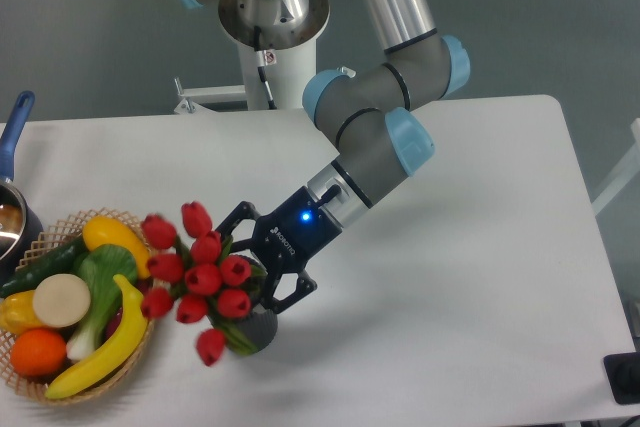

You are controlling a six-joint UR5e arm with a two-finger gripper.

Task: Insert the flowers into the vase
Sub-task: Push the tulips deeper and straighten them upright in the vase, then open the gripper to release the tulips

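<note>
Red tulip-bud flowers with green stems (200, 275) sit released by the open black two-finger pincer (258, 269), buds fanning left of it. Small dark grey ribbed vase (256, 330) stands just below, stems reaching its mouth. Woven fruit basket (52, 230) farther left.

Red flowers (200, 272) with green leaves, dark grey vase (262, 330), white table (460, 277), blue-handled pot (14, 197).
</note>
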